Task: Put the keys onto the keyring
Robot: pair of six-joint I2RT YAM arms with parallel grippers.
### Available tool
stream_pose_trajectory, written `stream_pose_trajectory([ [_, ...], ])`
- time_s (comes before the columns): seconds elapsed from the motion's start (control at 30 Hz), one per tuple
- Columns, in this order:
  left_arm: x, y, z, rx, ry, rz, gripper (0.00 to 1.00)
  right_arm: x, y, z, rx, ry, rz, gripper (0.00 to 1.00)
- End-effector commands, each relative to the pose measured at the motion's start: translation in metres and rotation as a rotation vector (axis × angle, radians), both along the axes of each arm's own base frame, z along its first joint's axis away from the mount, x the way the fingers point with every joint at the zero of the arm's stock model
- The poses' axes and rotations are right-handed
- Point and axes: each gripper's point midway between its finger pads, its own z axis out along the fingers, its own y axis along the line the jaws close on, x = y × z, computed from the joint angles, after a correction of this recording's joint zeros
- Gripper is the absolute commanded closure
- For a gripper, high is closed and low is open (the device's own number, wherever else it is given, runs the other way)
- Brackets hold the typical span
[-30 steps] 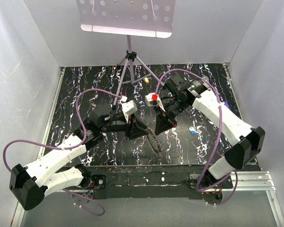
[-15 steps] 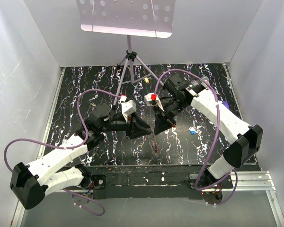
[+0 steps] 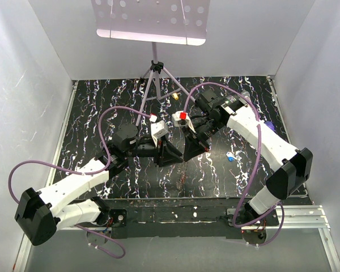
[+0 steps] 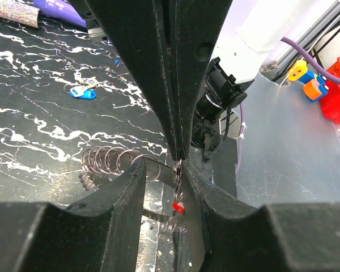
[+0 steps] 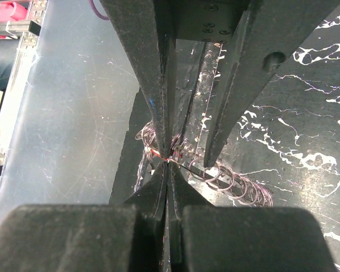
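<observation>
My right gripper point(image 5: 169, 164) is shut on the small ring of a red key point(image 4: 179, 207), which hangs from its tips in the left wrist view. My left gripper point(image 4: 167, 178) stands open just under those tips, with the red key between its fingers point(image 4: 124, 195) and untouched. The keyring point(image 4: 105, 161), a stretched grey wire coil, lies beside one left finger, and one strand runs to the right gripper's tips. In the right wrist view a loop of the keyring point(image 5: 241, 187) sits around one left fingertip. A blue key point(image 3: 230, 158) and a yellow key point(image 3: 175, 96) lie on the table.
A tripod stand point(image 3: 154, 73) rises at the back centre of the black marbled table point(image 3: 102, 102). A purple pen point(image 4: 59, 8) and a glittery tube point(image 4: 14, 10) lie beyond the blue key. Coloured toys point(image 4: 306, 79) sit outside the clear side wall.
My left gripper moved right until its tips meet the right gripper's. The keyring coil, which hung long below them, still shows about as long in the top view. The right gripper stayed shut.
</observation>
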Motion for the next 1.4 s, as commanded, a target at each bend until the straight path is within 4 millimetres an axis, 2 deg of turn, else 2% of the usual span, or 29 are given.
stream_pose_trajectory([
  [0.0,-0.005,-0.001,0.013,-0.019,-0.021,-0.028,0.72,-0.015,-0.004,0.018,0.008,0.065,0.015,0.99],
  [0.37,-0.006,-0.007,0.002,0.025,0.007,-0.049,0.75,-0.015,-0.004,0.017,0.008,0.067,0.016,0.99],
  [0.43,-0.006,-0.007,0.003,0.027,0.006,-0.052,0.81,-0.015,-0.004,0.018,0.011,0.063,0.016,0.99],
  [0.5,-0.008,-0.007,0.004,0.027,0.007,-0.060,0.93,-0.015,-0.004,0.017,0.008,0.068,0.015,0.99],
  [0.57,-0.009,-0.007,0.003,0.030,0.012,-0.071,1.00,-0.015,-0.004,0.017,0.008,0.067,0.015,0.99],
  [0.8,-0.012,-0.006,0.008,0.027,0.013,-0.086,1.00,-0.012,-0.003,0.018,0.004,0.061,-0.005,0.99],
  [0.9,-0.014,-0.002,0.013,0.015,-0.015,-0.076,1.00,-0.007,-0.005,0.025,0.027,0.065,-0.027,0.79],
  [0.93,-0.014,-0.001,0.013,0.014,-0.023,-0.071,1.00,-0.005,-0.007,0.030,0.040,0.069,-0.040,0.67],
  [0.97,-0.015,0.002,0.016,0.005,-0.041,-0.061,1.00,-0.003,-0.009,0.034,0.055,0.074,-0.048,0.62],
  [1.07,-0.015,0.007,0.020,-0.017,-0.066,-0.029,1.00,0.001,-0.017,0.042,0.093,0.059,-0.073,0.57],
  [1.17,-0.015,0.010,0.037,-0.093,-0.105,0.008,1.00,0.004,-0.019,0.047,0.160,0.014,-0.081,0.56],
  [1.27,-0.016,0.013,0.053,-0.187,-0.132,0.038,1.00,0.002,-0.020,0.046,0.248,-0.093,-0.060,0.54],
  [1.37,-0.018,0.019,0.070,-0.303,-0.138,0.067,1.00,0.003,-0.017,0.059,0.367,-0.239,-0.038,0.50],
])
